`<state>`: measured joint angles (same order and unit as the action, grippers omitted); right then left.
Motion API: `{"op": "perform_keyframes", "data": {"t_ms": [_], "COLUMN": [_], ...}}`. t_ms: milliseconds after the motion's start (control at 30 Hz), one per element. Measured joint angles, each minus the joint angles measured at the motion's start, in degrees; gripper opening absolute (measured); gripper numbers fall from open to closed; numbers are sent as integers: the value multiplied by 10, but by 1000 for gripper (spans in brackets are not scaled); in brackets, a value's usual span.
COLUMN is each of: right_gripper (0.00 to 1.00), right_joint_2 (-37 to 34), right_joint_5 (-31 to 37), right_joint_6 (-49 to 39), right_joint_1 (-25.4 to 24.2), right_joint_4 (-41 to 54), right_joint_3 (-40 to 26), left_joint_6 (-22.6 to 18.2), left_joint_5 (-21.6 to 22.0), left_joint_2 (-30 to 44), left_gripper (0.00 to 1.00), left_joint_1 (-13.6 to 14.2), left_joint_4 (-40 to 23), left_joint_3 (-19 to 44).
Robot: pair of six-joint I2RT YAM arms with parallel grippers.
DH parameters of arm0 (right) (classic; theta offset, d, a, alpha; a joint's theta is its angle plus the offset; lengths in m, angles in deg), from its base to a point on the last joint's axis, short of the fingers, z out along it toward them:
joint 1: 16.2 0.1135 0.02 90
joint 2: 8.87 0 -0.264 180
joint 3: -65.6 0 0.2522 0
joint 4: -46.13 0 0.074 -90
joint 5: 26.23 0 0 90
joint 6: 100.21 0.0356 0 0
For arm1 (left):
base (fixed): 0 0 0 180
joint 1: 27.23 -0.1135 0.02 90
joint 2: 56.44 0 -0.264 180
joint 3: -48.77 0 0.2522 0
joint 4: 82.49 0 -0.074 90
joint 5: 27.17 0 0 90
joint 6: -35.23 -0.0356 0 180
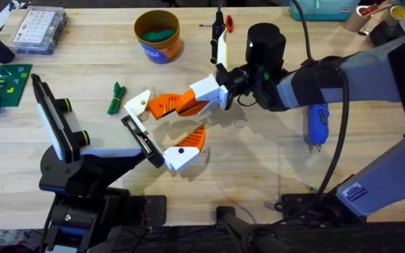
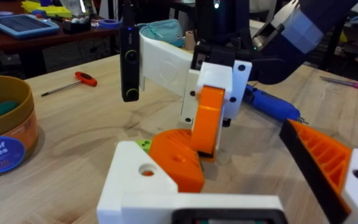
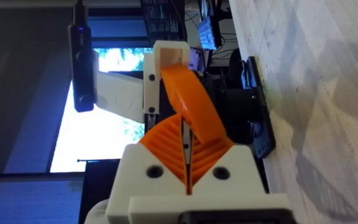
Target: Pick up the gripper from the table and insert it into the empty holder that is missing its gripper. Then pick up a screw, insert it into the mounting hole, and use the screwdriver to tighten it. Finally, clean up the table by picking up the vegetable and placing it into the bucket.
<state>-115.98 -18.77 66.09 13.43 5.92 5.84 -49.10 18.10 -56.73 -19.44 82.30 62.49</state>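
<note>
Your left gripper (image 1: 188, 117) stands wide open near the middle of the table (image 1: 273, 151), one orange finger (image 1: 162, 106) pointing across toward the right arm and the other (image 1: 194, 138) angled off nearer the arm bases. Your right gripper (image 1: 187, 103) has reached in from the right. Its pads are drawn together, and in its own wrist view they pinch that first orange finger of the left hand. In the left wrist view you can see a sliver of the lime-green piece (image 2: 143, 144) at the joint between that finger's white mount and its orange part; whether it is seated there you cannot tell. The vegetable (image 1: 116, 97) lies on the table just beside the left gripper, on the side away from the right arm, touched by nothing. The bucket (image 1: 162, 49) stands upright toward the far edge, well apart from both hands, with a green item (image 1: 157, 33) already inside. A blue screwdriver (image 1: 316, 123) lies under your right forearm, and a red-handled tool (image 1: 228, 24) rests near the far edge beside the bucket.
</note>
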Motion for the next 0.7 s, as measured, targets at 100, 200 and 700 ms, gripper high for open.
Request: {"op": "perform_keyframes", "data": {"t_ms": [100,200,700], "right_gripper": [18,18,18], "right_joint_2": [0,0,0], "right_joint_5": [0,3,27], "right_joint_6": [2,2,7], "right_joint_1": [0,0,2], "right_joint_4": [9,9,4], "right_joint_3": [0,0,0], "left_joint_6": [0,0,0], "left_joint_5": [9,11,17], "left_joint_2": [3,3,3], "left_gripper": [990,990,990], "left_joint_1": [-1,-1,-2], "left_joint_4": [-9,-14,-20], "left_joint_3": [3,3,3]}}
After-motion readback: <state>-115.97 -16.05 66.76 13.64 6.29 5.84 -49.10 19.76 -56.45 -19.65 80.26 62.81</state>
